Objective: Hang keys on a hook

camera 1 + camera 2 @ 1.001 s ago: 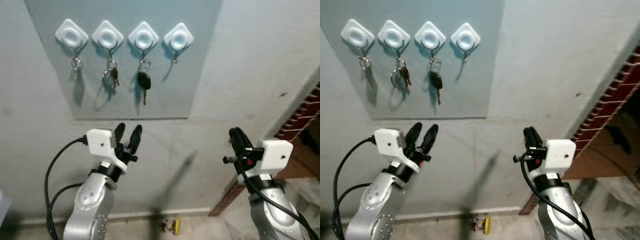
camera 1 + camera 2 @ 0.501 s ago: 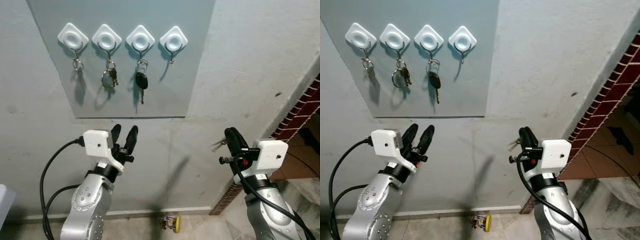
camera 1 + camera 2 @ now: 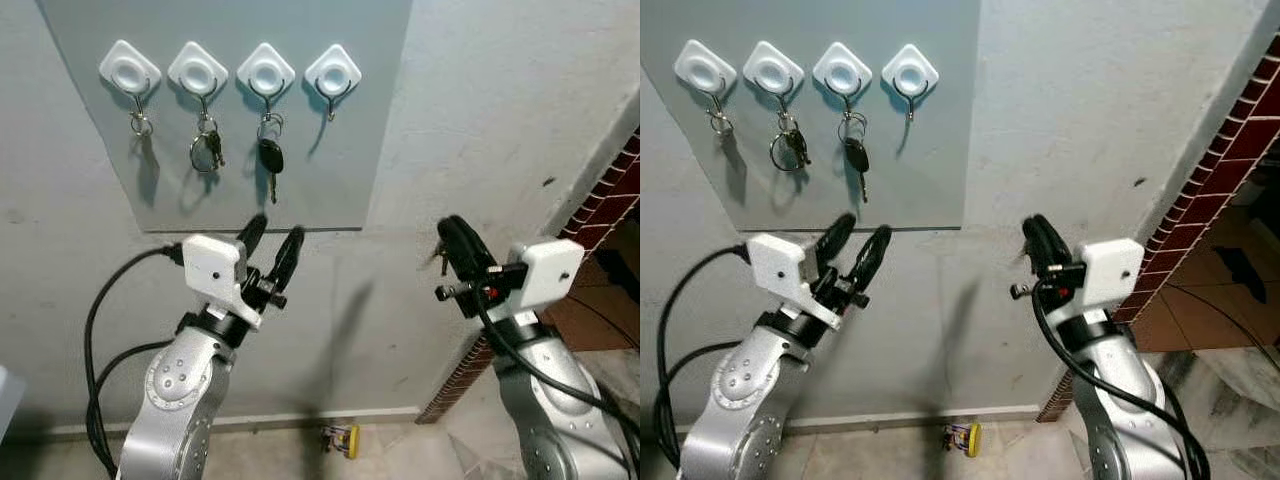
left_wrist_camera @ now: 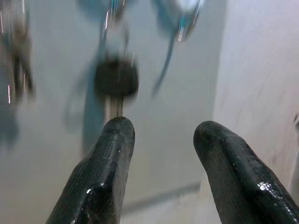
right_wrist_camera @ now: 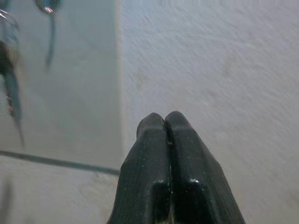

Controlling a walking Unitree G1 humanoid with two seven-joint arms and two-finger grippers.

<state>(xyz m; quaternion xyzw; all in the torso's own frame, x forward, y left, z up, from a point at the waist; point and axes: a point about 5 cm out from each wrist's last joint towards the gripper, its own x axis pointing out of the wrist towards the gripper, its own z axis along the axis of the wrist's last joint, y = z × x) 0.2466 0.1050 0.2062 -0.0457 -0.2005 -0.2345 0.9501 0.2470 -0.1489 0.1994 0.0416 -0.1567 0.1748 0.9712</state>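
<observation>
Now my right gripper (image 3: 452,232), fingers clamped together on the keys (image 3: 441,257), sits higher than before, though still below-right of the empty fourth hook (image 3: 330,100); my left gripper (image 3: 272,238) has its fingers apart, holding nothing.

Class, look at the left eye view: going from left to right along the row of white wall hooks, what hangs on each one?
First hook: a small key ring → second hook: a ring with keys → third hook: a black-headed key → fourth hook: nothing on it.
</observation>
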